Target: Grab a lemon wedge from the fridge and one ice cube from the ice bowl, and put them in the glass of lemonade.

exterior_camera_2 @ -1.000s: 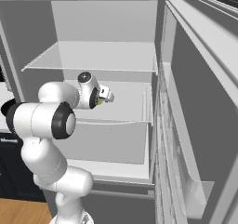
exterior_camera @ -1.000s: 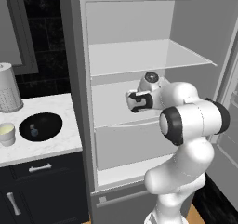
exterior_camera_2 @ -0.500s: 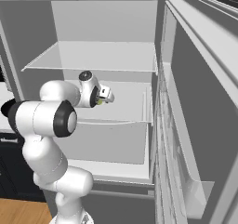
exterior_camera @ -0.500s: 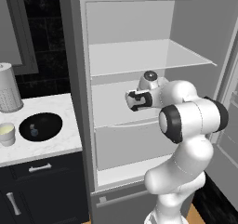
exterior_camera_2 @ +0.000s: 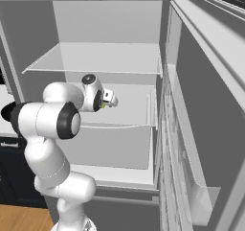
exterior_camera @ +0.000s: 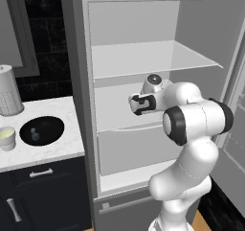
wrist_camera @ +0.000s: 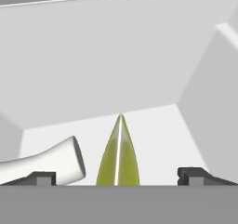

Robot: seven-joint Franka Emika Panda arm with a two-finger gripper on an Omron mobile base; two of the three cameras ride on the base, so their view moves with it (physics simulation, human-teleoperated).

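1. Count: one fridge (exterior_camera: 76,105) with door open, one lemon wedge (wrist_camera: 118,155), one ice bowl (exterior_camera: 42,130), one glass of lemonade (exterior_camera: 7,138).
2. Lemon wedge: pointed, yellow-green with a pale centre line, lying on the middle shelf (exterior_camera_2: 129,110).
3. Gripper (wrist_camera: 118,175): fingers spread wide, one either side of the wedge, not closed on it.
4. Bowl and glass stand on the marble counter (exterior_camera: 57,151).

- Fridge (exterior_camera: 76,105): one, door open.
- Shelves inside the fridge: two, an upper shelf (exterior_camera: 143,57) and a lower shelf (exterior_camera_2: 136,112).
- Lemon wedge (wrist_camera: 118,155): one, on the lower shelf.
- White cylinder-shaped object (wrist_camera: 51,162): one, lying beside the lemon wedge.
- Black bowl (exterior_camera: 42,131): one, on the surface (exterior_camera: 52,151).
- Cup (exterior_camera: 7,138): one.
- Tall perforated cylinder (exterior_camera: 8,97): one.
- Claw (wrist_camera: 118,177): one, two fingers.
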